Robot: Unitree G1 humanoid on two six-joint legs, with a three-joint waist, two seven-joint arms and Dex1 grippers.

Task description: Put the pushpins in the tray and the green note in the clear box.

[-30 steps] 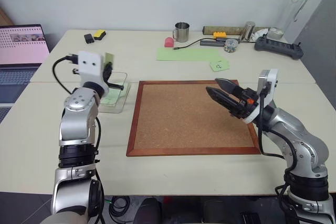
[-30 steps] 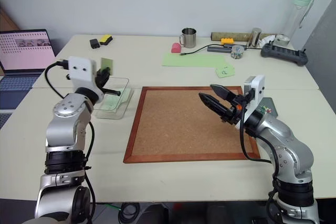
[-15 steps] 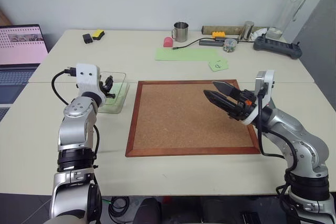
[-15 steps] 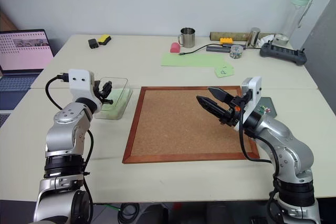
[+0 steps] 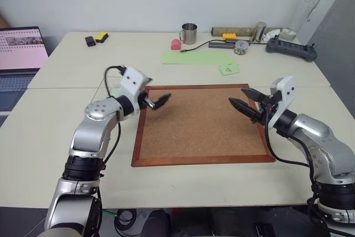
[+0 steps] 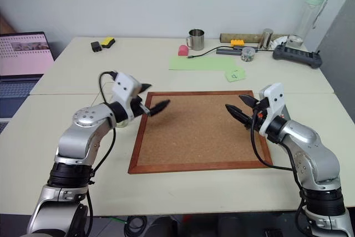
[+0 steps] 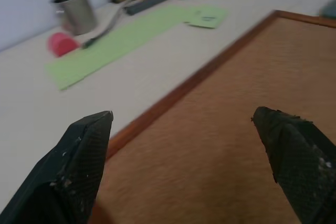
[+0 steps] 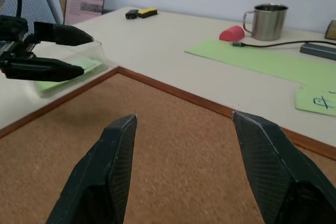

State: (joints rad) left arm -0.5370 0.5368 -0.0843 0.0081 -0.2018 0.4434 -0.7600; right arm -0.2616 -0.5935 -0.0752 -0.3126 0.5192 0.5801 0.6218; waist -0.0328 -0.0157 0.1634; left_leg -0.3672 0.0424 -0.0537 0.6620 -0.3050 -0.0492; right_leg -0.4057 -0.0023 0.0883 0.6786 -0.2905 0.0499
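Note:
My left gripper (image 5: 158, 99) hangs open and empty over the left edge of the cork board (image 5: 202, 126), pointing to the right. Behind it stands the clear box (image 8: 68, 66) with the green note (image 8: 63, 74) lying flat inside. Over the board's right side, my right gripper (image 5: 238, 96) is open with nothing between its fingers, pointing left. A grey corner just past the board's far right corner looks like the tray (image 7: 331, 10); my right hand covers the rest. No pushpins can be made out.
At the back of the table are a steel mug (image 5: 191, 33), a pink object (image 5: 177, 44), a large pale green sheet (image 5: 194, 56), a scribbled green note (image 5: 229, 69), a power strip (image 5: 291, 48) and a bottle (image 5: 308, 4). A laptop (image 5: 22, 48) stands far left.
My left gripper lowered the green note into the clear box, let go, opened wide and swung right over the board's edge. My right gripper sank and moved slightly right.

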